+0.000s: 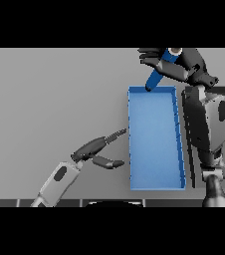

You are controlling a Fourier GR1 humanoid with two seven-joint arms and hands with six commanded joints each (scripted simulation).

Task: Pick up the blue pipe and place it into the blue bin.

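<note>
**Above the bin's far edge: pipe in your right robot hand**

Over the blue bin's (154, 174) far rim, your right robot hand (184, 64) is curling round the blue pipe (160, 72), tilting its lower end toward the bin. Your left robot hand (97, 152) is hovering over the grey table (50, 99) beside the bin, fingers spread.

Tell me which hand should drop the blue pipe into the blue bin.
The right. The right hand already grips the blue pipe at the blue bin's far edge, the pipe's lower end pointing into it. The left hand is open beside the bin, holding nothing.
</note>
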